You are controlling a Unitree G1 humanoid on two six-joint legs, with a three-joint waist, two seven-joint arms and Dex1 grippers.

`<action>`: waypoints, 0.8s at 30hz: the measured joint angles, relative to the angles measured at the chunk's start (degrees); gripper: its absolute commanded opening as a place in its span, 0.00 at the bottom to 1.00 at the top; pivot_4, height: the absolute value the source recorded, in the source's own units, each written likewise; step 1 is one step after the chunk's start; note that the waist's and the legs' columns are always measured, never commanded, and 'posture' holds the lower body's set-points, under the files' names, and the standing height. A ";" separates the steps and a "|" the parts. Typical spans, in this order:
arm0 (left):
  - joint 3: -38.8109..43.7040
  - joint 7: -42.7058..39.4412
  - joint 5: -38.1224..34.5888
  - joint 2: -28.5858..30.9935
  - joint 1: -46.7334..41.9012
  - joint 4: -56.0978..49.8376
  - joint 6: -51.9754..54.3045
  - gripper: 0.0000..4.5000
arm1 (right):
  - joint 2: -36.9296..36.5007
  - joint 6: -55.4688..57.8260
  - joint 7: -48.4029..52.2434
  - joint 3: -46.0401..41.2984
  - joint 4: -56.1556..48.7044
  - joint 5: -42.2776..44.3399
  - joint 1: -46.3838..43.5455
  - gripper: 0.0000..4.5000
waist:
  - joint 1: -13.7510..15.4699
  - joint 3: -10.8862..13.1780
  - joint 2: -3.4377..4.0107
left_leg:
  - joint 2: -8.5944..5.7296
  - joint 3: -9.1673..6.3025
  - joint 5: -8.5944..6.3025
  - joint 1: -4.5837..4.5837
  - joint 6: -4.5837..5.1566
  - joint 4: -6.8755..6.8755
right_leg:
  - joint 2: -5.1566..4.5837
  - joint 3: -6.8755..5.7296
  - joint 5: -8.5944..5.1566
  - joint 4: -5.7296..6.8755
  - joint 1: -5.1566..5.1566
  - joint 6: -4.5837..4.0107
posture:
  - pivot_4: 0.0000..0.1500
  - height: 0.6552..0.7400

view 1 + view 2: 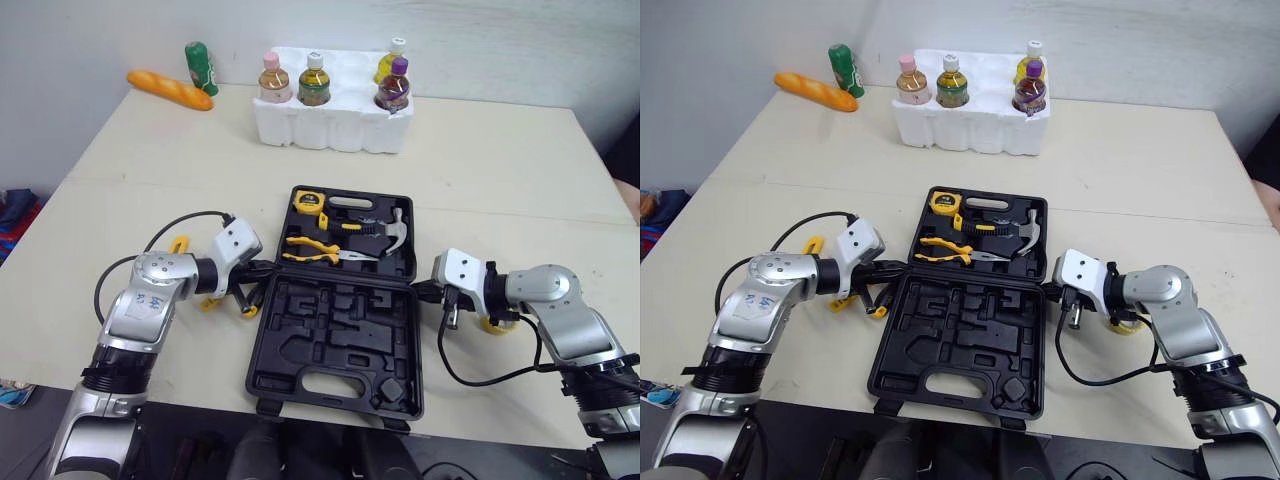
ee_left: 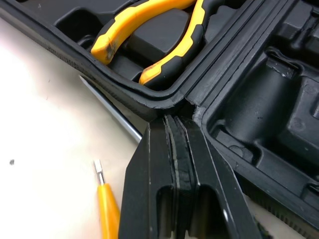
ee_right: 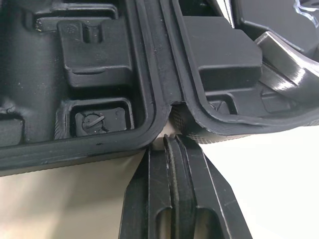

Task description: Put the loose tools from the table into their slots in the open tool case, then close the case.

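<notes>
Fingers together, the left claw [image 2: 174, 122] and right claw [image 3: 172, 142] are set at the tool case [image 1: 335, 345] hinge, seemingly bracing it

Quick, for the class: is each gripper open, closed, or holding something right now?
Left gripper: closed, holding nothing, tips at the case hinge.
Right gripper: closed, holding nothing, tips at the case hinge.
</notes>
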 measured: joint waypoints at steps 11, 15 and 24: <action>15.68 -7.71 -10.61 12.17 6.04 1.86 -8.16 0.35 | -14.45 -2.67 6.09 -23.29 4.60 12.23 10.14 0.31 | 0.95 0.01 0.02 | 0.03 0.07 -0.08 0.02 0.13 -0.09 | -0.02 0.03 -0.01 -0.03 -0.05 -0.02 | 1.00 1.00; 24.06 -5.90 -10.83 16.64 10.75 8.31 -11.08 0.72 | -15.90 -4.68 5.01 -31.19 8.74 12.96 13.69 0.73 | 0.56 0.01 0.01 | 0.02 0.08 -0.24 0.04 0.41 -0.10 | -0.06 0.02 0.00 0.00 -0.06 -0.04 | 1.00 1.00; 37.88 7.06 -6.08 23.06 17.31 27.54 -23.45 1.00 | -18.02 -18.63 -0.79 -44.15 28.91 12.58 17.12 1.00 | -0.32 0.01 0.01 | -0.04 0.15 -0.31 0.12 0.47 -0.26 | -0.24 0.00 0.01 -0.03 -0.08 -0.08 | 1.00 1.00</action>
